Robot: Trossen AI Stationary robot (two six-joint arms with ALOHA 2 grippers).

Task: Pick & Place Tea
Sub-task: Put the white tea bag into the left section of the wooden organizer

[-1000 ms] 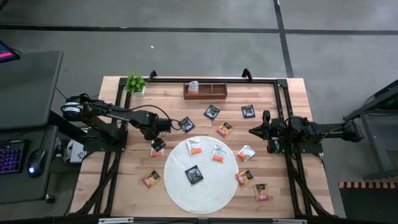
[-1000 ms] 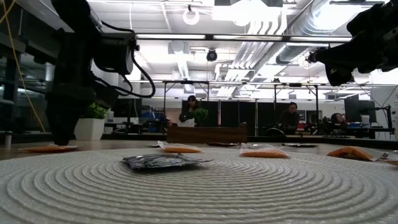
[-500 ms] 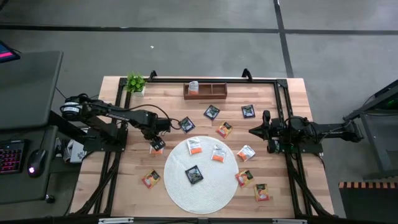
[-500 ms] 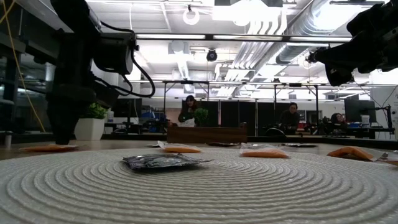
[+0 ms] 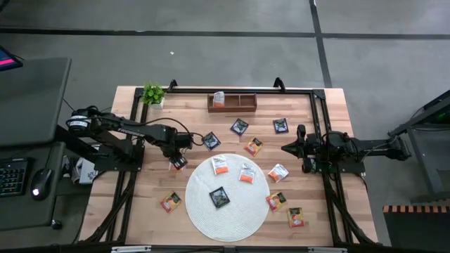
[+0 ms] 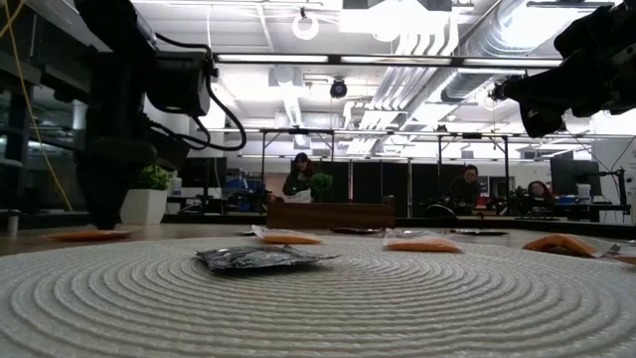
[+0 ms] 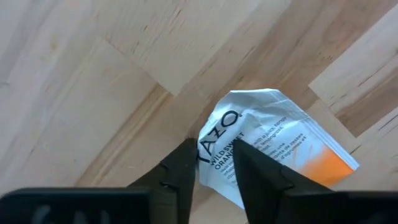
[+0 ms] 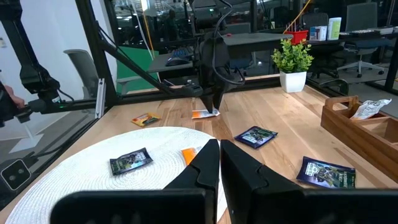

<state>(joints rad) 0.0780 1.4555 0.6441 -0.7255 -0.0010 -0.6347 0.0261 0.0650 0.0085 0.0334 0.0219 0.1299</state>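
While the left gripper (image 7: 211,168) is closing over one edge of a flat white-and-orange tea sachet (image 7: 273,146) on the pale wooden table (image 7: 93,93) beside the round white woven mat (image 5: 226,193), its orange end points away; the right gripper (image 8: 219,163) hovers closed.

Both arms are showing as dark, nearly black jointed tubes, each running out from a black base bolted to a black frame of thin rails along the table edges. The left arm (image 5: 123,130) is carrying a round, pale-ringed joint at its base end and a thin black cable looping above its wrist. The right arm (image 5: 351,147) is looking bulkier at the wrist housing. Behind the fingers (image 7: 180,174), matt black and wedge-shaped, a flat black bar is spanning each gripper.
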